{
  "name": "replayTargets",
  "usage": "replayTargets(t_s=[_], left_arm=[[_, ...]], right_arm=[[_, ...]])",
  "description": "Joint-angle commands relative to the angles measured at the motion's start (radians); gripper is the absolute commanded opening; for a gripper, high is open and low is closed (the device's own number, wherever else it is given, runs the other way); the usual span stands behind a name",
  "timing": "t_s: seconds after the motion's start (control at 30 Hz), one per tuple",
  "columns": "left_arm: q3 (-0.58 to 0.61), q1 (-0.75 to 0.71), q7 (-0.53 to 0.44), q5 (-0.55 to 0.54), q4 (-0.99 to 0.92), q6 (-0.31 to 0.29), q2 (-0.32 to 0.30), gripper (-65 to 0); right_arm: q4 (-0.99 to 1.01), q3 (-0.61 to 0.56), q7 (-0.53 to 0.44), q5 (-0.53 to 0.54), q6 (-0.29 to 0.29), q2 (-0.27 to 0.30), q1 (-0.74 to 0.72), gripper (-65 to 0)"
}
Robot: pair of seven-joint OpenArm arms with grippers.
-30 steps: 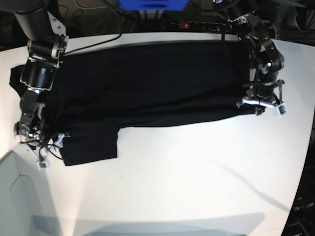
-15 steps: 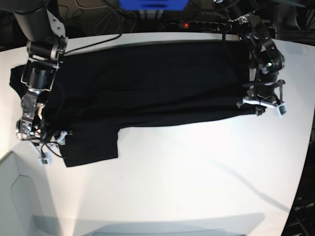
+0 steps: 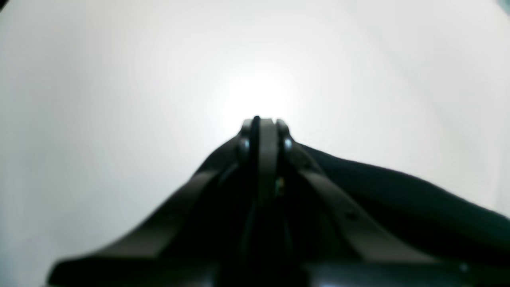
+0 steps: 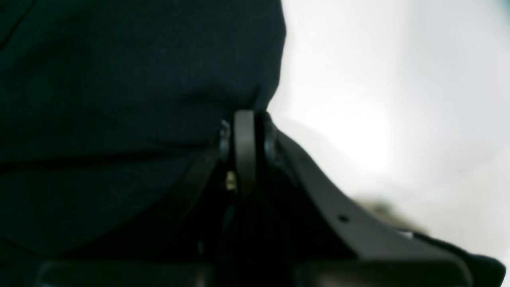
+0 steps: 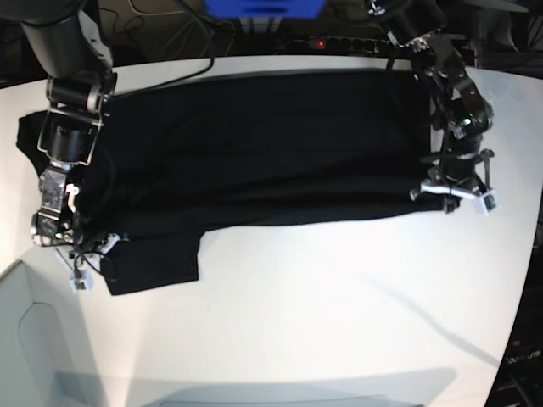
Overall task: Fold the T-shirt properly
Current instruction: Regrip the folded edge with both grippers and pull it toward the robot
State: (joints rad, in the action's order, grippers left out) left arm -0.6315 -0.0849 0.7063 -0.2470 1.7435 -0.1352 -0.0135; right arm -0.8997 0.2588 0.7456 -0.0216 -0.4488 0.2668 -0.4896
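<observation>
Both jaw pairs pressed together on black cloth, left gripper (image 5: 452,192) pinching the T-shirt (image 5: 254,144) hem near the bench's right edge, right gripper (image 5: 78,264) pinching a sleeve near the left edge, shirt spread flat along the far side of the white bench (image 5: 339,322).

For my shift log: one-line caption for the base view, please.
Black T-shirt spread across the white table, left end effector and right end effector at opposite corners of its near edge.

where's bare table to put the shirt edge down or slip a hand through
The widest bare stretch of the table lies below the T-shirt, between its near edge and the table's near rim. A thinner strip runs right of the left gripper. It is crowded around the right gripper, beside the sleeve.
</observation>
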Motion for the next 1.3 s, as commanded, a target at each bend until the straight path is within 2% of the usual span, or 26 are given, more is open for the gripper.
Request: replayTargets(t_s=[0.0,0.17,0.53,0.77,0.93,1.17,1.23,1.27], left_arm=[[0.002,0.020,-0.024,-0.001,0.019,-0.002,-0.010,-65.0],[0.002,0.080,-0.023,0.001,0.019,-0.001,-0.010,-65.0],[0.003,0.182,-0.023,0.001,-0.017,-0.002,-0.010,-65.0],[0.003,0.241,-0.023,-0.001,-0.096,-0.002,-0.030,-65.0],[0.005,0.316,-0.024,0.001,-0.195,-0.002,-0.052,-65.0],[0.094,0.380,-0.035,-0.005,-0.322,-0.002,-0.096,-65.0],[0.094,0.385,-0.037,-0.007,-0.330,-0.002,-0.096,-65.0],[0.094,0.385,-0.037,-0.007,-0.333,-0.002,-0.096,-65.0]], right_arm=[[-0.025,0.003,-0.037,-0.001,-0.005,0.012,-0.042,-65.0],[-0.080,0.004,-0.091,0.001,-0.005,0.007,-0.080,-65.0],[-0.138,0.004,-0.099,0.002,-0.005,-0.016,-0.183,-65.0],[-0.138,0.006,-0.205,0.002,-0.005,-0.056,-0.189,-65.0],[-0.138,0.006,-0.252,0.002,-0.005,-0.054,-0.179,-65.0],[-0.138,0.064,-0.263,0.002,-0.006,-0.033,-0.142,-65.0],[-0.151,0.069,-0.263,0.002,-0.029,-0.025,-0.128,-65.0],[-0.166,0.069,-0.260,0.002,-0.064,-0.013,-0.123,-65.0]])
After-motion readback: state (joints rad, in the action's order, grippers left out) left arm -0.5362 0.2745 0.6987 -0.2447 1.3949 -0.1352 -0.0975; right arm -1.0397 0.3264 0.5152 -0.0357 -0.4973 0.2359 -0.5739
